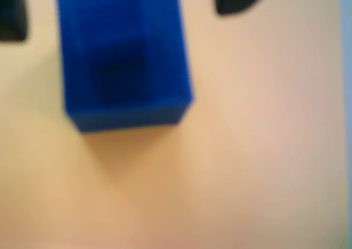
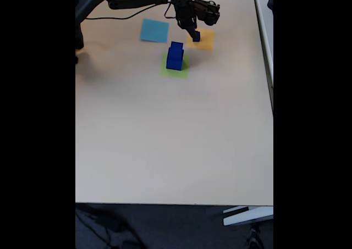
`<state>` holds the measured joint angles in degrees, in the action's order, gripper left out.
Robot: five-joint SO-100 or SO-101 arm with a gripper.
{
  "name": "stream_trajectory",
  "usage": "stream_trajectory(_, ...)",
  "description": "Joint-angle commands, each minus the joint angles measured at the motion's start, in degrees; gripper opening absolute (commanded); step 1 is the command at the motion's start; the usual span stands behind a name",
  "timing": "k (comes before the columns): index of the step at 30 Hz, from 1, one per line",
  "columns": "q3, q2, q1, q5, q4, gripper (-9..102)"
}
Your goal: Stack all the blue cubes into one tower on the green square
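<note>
- Fingers of the end effector [image 2: 196,36] pointed downward in the fixed view, with a small blue cube [image 2: 196,36] between their tips; they were still part open around it, though the picture was too small to show the gap itself.
- At the top edge of the wrist view two dark finger shapes stood on either side of a blurred blue cube [image 1: 124,62]. Bare table showed between it and them, which fits open fingers rather than a clamped hold.
- Directly beneath the end effector in the fixed view lay the orange-yellow square [image 2: 201,39], so the cube, not yet held, sat on the wrong patch.
- Down and to the left of the end effector in that view, close by, stood the tower of blue cubes [image 2: 175,56], two stacked blocks as far as I could tell, the upper one looking a little smaller.
- That tower rested on the green square [image 2: 175,71], whose near edge showed bare below the stack.
- Further to the left of the end effector, well apart from the tower, the light-blue square [image 2: 154,30] lay flat on the surface [image 2: 176,139].
- My judgement: the coming move was to close the fingers on the cube, before carrying it left and toward the camera until it sat over the tower's top face, then lowering it squarely, since a narrow stack would tip easily if nudged.
</note>
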<state>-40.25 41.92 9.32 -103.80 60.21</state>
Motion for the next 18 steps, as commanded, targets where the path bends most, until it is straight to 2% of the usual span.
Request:
stream_trajectory(1, 0.0, 4.2, -0.6, 0.4, -1.0, 17)
stream_trajectory(18, -1.1, 5.4, -1.1, 0.7, -1.5, 14)
